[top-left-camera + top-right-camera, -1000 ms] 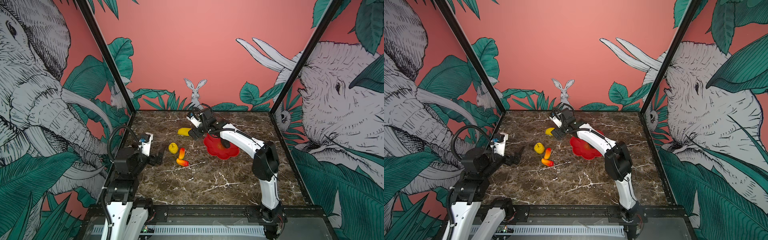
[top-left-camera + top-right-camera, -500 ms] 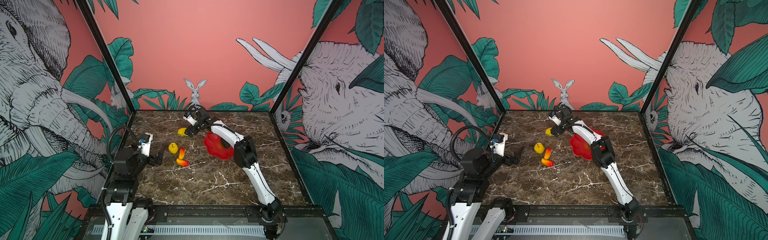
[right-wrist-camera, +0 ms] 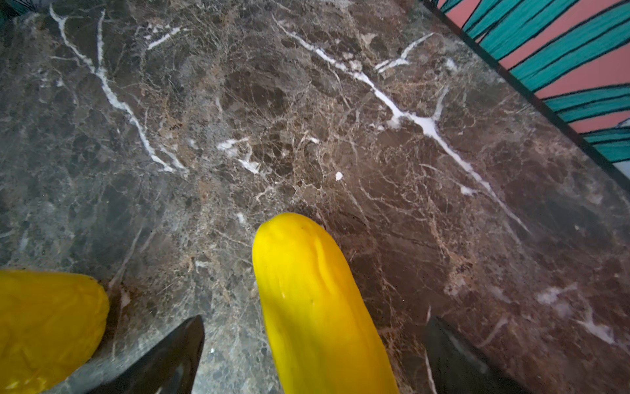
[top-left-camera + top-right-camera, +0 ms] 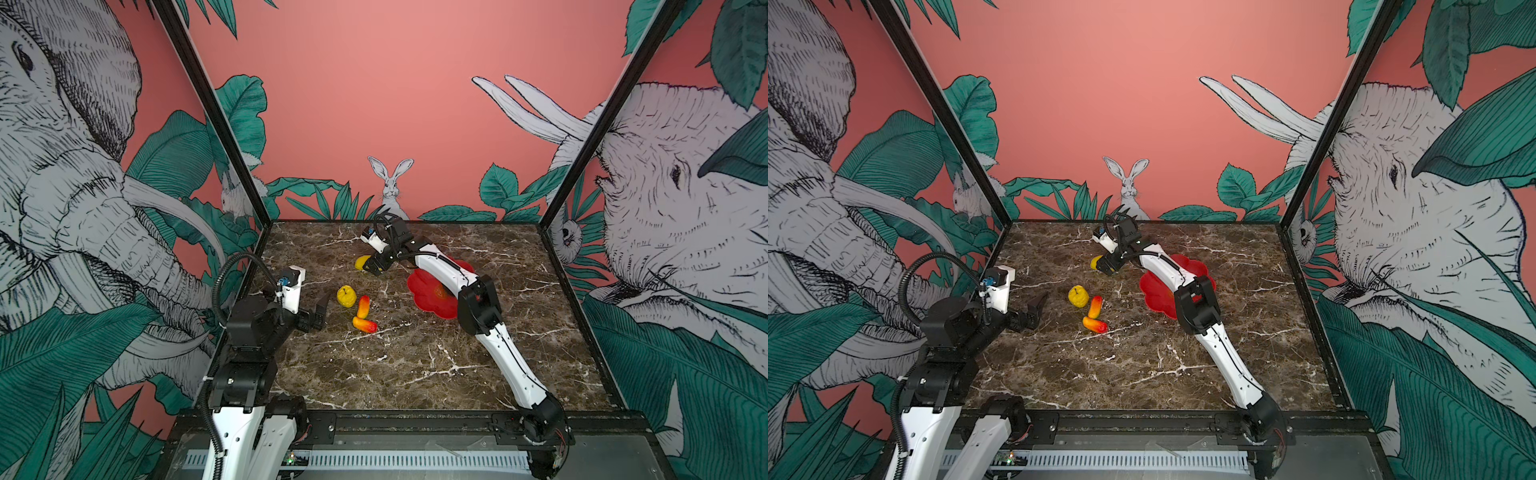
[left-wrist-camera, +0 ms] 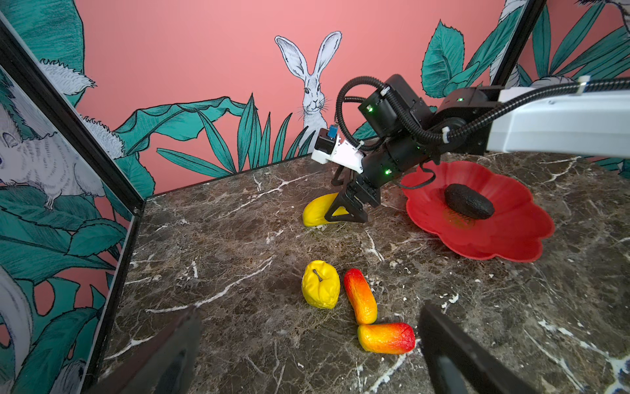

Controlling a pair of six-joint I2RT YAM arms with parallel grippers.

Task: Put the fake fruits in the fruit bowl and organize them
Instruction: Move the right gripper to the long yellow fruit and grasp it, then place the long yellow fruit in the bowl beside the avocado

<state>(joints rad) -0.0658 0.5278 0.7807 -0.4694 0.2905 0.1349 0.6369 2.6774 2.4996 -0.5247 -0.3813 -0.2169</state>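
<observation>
Straddling the smooth yellow oblong plastic fruit (image 3: pixel 317 307) on the dark veined marble tabletop (image 5: pixel 238 221), the right pincer (image 5: pixel 347 208) is standing wide, one black finger either side of the fruit with gaps showing, gripping nothing. That fruit is lying just beside the glossy red flower-shaped bowl (image 5: pixel 511 245), outside its rim. The rough black oval fruit (image 5: pixel 468 205) is sitting inside the bowl near its centre. The round yellow stemmed fruit (image 5: pixel 320 285) and two red-orange-yellow elongated fruits (image 5: pixel 360 295) (image 5: pixel 387 337) are lying clustered well apart from the bowl. The left pincer (image 4: pixel 320 307) is hanging spread wide near this cluster, holding nothing
</observation>
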